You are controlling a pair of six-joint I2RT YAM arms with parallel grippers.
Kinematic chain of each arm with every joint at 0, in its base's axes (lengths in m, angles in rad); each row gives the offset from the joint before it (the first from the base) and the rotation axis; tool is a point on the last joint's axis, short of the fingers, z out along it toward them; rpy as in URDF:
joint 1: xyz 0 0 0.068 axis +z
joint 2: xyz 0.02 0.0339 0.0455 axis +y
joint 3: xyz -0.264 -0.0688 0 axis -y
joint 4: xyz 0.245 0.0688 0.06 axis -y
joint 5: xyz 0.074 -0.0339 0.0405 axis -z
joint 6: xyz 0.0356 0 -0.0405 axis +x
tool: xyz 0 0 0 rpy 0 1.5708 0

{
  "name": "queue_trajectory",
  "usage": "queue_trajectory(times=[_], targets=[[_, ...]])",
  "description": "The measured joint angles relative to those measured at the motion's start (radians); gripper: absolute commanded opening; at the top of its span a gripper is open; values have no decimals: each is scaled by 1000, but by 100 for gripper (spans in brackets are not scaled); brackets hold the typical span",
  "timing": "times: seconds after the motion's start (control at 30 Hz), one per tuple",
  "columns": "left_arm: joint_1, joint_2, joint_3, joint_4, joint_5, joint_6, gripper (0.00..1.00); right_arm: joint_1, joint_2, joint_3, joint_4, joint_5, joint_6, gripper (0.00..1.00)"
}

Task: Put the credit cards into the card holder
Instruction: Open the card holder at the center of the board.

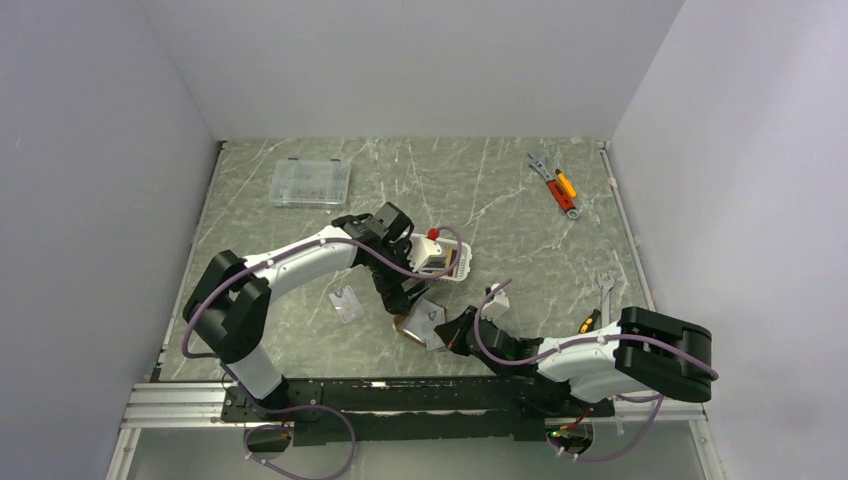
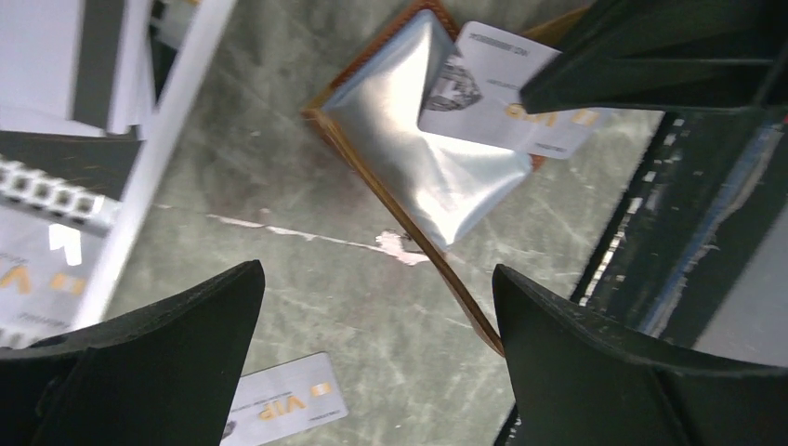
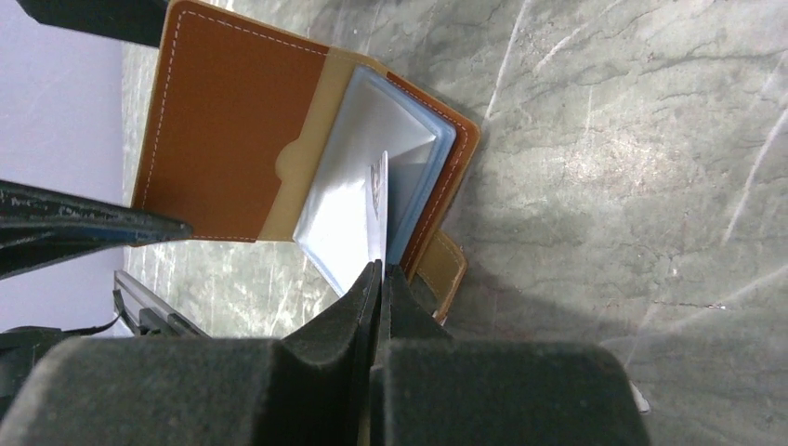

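The card holder [image 1: 420,322] lies open on the tabletop [image 1: 500,200] at the near middle. A card [image 3: 379,209] rests against its sleeves, pinched between the right fingers [image 3: 334,325] at its right. The left fingers [image 2: 177,325] hang spread above its left side. A basket [image 1: 445,262] sits just behind, a compartment box [image 1: 311,182] far back left, tools [image 1: 556,186] far back right.

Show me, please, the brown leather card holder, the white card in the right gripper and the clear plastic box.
brown leather card holder [image 3: 232,130]: right wrist view, inner flap.
white card [image 2: 483,102]: left wrist view, printed face.
clear plastic box [image 1: 311,183]: top view, lid.
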Motion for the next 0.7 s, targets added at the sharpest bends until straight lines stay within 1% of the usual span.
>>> queue_trajectory(times=[0.17,0.33,0.4,0.43,0.47,0.5,0.57,0.7], targets=[[26,22,0,-25,129,-8,99,0,-15,-10,1,0,-2,0],[37,37,8,-40,172,-27,99,0,-24,-10,-4,-1,-26,0],[38,55,11,-40,177,-39,88,0,-23,-6,-5,-2,-39,0],[38,63,11,-42,177,-45,80,0,-22,-3,-6,-3,-46,0],[38,66,11,-42,176,-55,69,0,-20,0,-7,-4,-53,0],[38,68,11,-41,169,-62,63,0,-18,3,-7,-5,-58,0],[37,69,13,-41,149,-69,56,-1,-16,5,-7,-5,-64,0],[37,68,16,-37,110,-76,49,-1,-15,5,-7,-5,-66,0]])
